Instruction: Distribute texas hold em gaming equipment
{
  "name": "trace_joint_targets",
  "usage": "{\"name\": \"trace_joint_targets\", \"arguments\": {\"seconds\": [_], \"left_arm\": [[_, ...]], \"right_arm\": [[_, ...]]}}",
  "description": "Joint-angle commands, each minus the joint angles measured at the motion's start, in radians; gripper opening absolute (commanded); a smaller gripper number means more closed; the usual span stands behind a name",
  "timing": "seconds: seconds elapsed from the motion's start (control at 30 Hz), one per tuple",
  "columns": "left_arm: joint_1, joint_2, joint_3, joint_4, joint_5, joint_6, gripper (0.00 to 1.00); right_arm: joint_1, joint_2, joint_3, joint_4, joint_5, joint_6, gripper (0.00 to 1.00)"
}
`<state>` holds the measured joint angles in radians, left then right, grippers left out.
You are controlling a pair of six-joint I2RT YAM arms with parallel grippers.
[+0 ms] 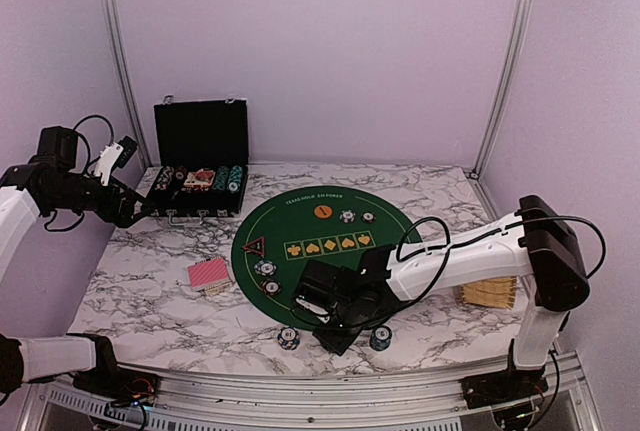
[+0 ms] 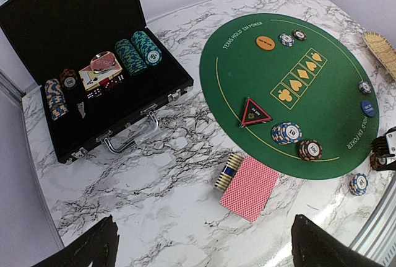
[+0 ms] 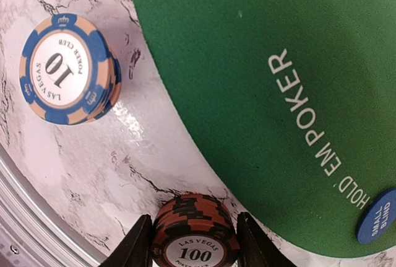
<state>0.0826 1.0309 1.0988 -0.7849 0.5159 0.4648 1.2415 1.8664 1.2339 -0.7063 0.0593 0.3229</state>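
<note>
My right gripper is closing on a short stack of dark red 100 chips, standing on the marble just off the near edge of the green poker mat; it shows in the top view too. A stack of blue 10 chips stands on the marble to its left. A blue small-blind button lies on the mat. My left gripper is open and empty, high over the table's left edge, well left of the red-backed cards, with a chip roll lying beside them. A red-black triangle and an orange button lie on the mat.
The open black chip case sits at the back left with chip rows, cards and dice inside. Two chip stacks stand on the mat's left edge. Another chip stack stands near the front edge. A wicker basket stands at the right.
</note>
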Motion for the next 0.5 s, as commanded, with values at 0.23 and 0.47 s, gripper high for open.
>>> {"name": "trace_joint_targets", "arguments": {"seconds": [0.23,0.47], "left_arm": [[0.004,-0.02,0.015,-0.022,0.006,0.013,0.99],[0.004,-0.02,0.014,-0.024,0.006,0.016,0.99]], "right_arm": [[-0.005,-0.047,0.062,-0.036,0.024,0.007,0.4],[-0.044,-0.088,0.061,-0.045,0.015,0.004,0.36]]}}
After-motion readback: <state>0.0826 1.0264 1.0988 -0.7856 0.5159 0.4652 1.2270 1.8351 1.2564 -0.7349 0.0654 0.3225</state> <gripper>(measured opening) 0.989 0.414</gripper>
